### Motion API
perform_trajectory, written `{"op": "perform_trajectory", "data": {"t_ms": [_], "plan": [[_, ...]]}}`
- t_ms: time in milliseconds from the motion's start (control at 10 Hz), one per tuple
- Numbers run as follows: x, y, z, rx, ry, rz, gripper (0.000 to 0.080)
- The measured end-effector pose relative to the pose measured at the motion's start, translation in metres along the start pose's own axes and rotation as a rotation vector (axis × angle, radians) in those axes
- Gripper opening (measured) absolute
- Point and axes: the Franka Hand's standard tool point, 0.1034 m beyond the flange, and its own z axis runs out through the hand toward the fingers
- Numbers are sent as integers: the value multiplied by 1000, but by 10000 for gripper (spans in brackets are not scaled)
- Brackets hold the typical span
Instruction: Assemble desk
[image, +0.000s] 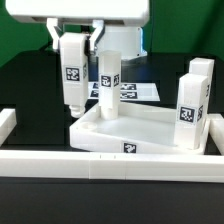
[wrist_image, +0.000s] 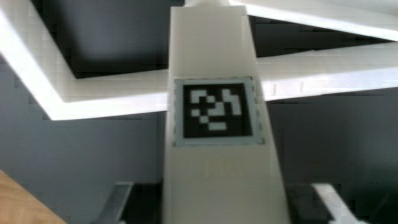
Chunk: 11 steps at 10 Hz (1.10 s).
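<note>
Black table behind, gripper (image: 107, 62) clamps one upright (tagged) leg (image: 108, 88) over tabletop (image: 140, 130).

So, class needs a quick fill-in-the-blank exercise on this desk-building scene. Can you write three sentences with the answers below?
1. The fingers grip one white ____ of the desk.
2. The tabletop is coloured ____.
3. Counting the held one, the exterior view shows ____ legs.

Missing words: leg; white; four.
</note>
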Motion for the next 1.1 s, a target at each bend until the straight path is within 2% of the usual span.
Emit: {"op": "perform_trajectory", "data": {"t_ms": [100, 300, 400, 600, 700, 800, 900, 1100], "plan": [[-2, -10, 1, 8, -4, 17, 290], [-2, -9, 1, 4, 1, 25, 290], [-2, -6, 1, -7, 13, 25, 290], [-3, -6, 2, -6, 10, 25, 290], [-1, 2, -4, -55, 82, 20, 290], [-14, 2, -4, -65, 81, 26, 290], [-15, -1, -6, -45, 59, 35, 290], [-16, 0, -5, -46, 58, 36, 290]]}}
